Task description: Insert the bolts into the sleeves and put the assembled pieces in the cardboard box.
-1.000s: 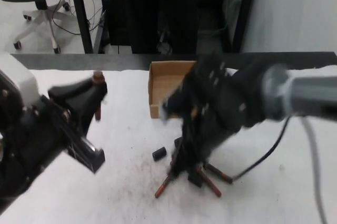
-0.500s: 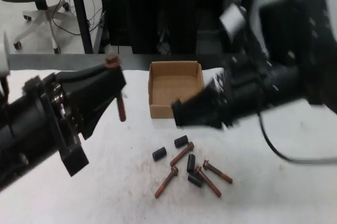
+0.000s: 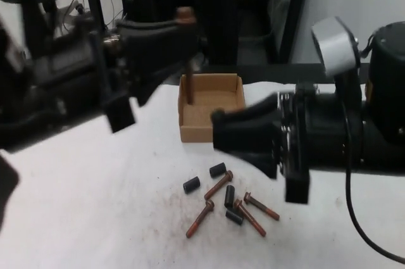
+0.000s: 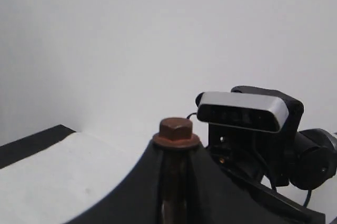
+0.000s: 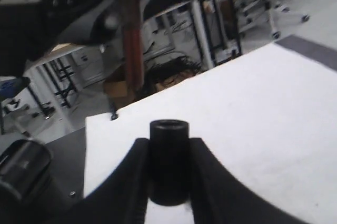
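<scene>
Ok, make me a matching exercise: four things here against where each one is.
Things: 1 gripped bolt; 2 gripped sleeve; 3 cardboard box; 4 loose bolts.
Places: A on the bench, nearer the arms than the box; B right gripper; C toward the bench's far edge; D left gripper.
Pairs: 1-D; 2-B; 3-C; 4-A.

Bright, even light leaves only faint, soft shadows.
</scene>
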